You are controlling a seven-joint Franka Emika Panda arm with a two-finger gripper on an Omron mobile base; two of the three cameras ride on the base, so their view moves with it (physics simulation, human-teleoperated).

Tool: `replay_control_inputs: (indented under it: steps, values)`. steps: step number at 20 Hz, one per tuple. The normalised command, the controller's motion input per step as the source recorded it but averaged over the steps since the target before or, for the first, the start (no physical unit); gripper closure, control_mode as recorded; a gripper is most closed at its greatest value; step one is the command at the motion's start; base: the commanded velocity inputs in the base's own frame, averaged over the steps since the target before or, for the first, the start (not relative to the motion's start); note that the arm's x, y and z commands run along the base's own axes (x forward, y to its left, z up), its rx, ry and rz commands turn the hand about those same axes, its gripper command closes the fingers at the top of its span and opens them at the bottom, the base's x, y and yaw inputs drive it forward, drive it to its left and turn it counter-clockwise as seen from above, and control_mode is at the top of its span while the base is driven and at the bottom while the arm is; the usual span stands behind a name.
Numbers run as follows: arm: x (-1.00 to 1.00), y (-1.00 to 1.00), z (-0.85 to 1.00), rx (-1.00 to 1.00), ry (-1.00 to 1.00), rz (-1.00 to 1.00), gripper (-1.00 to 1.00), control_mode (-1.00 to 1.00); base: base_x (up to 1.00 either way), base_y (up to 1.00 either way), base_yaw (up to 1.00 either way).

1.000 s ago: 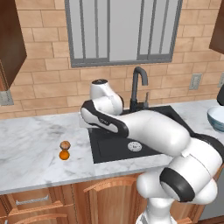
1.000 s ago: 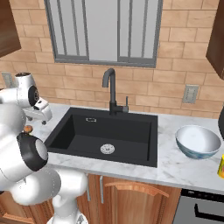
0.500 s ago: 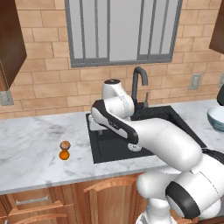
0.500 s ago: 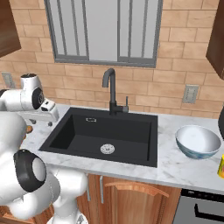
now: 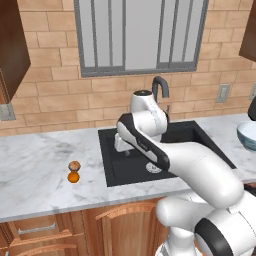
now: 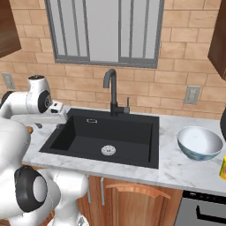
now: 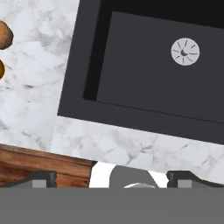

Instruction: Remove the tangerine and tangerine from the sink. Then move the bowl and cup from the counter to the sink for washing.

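Open gripper (image 7: 111, 177) above the sink's left rim, jaws wide apart and holding nothing.

Directly beneath the jaws lies the white marble counter (image 5: 40, 165); just beyond them the black sink (image 6: 132, 128) and its silver drain (image 7: 185, 51). Both tangerines (image 5: 74, 171) rest together on marble, well to one side. Farthest off, past the sink, stand the bluish-white bowl (image 6: 199, 142) and yellow cup (image 6: 223, 167), before the brick wall (image 6: 176, 39).

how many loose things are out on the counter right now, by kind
tangerines: 2, one duller tan-orange tangerine and one bright orange tangerine, touching, left of the sink
bowl: 1, the bowl right of the sink
cup: 1, the yellow cup at the frame edge
total: 4
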Motion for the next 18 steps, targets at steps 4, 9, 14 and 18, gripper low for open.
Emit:
replay_control_inputs:
  steps: [4, 9, 14, 18]
  values:
    - [-0.15, -0.37, 0.07, -0.04, 0.0, 0.13, -1.0, -1.0, 0.0, 0.0, 0.0]
    - [-0.13, -0.37, 0.06, -0.04, 0.0, 0.13, -1.0, -1.0, 0.0, 0.0, 0.0]
    - [-0.13, -0.37, 0.07, -0.03, 0.0, 0.12, -1.0, -1.0, 0.0, 0.0, 0.0]
    - [-0.13, -0.38, 0.07, -0.02, 0.0, 0.09, -1.0, -1.0, 0.0, 0.0, 0.0]
